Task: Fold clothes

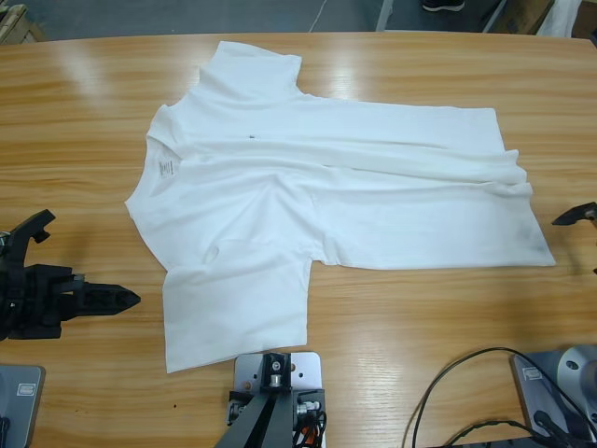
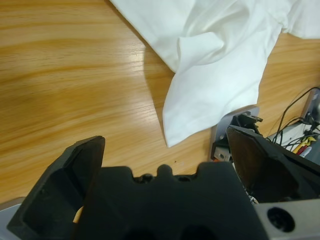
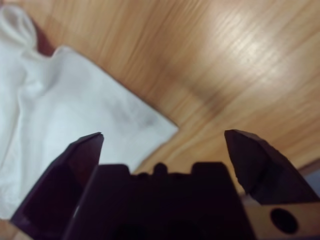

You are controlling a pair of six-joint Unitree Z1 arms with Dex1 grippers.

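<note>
The clothes are one white T-shirt (image 1: 326, 187) spread flat on the wooden table (image 1: 75, 121), neck to the left and hem to the right, with folds across the chest. A neck label (image 1: 166, 168) and a small dark logo (image 1: 250, 138) show. My left gripper (image 1: 89, 259) lies open at the table's left edge, left of the near sleeve (image 2: 210, 100), apart from it. In the left wrist view the left gripper (image 2: 165, 137) holds nothing. Only a jaw of my right gripper (image 1: 576, 215) shows at the right edge. The right gripper (image 3: 165, 135) stands open over bare wood beside the shirt's hem corner (image 3: 150, 125).
Black cables (image 1: 466, 373) loop on the table at the front right. The table's far edge (image 1: 373, 35) runs along the top, with floor beyond it and a person's shoe (image 1: 443, 5). Bare wood lies left, right and in front of the shirt.
</note>
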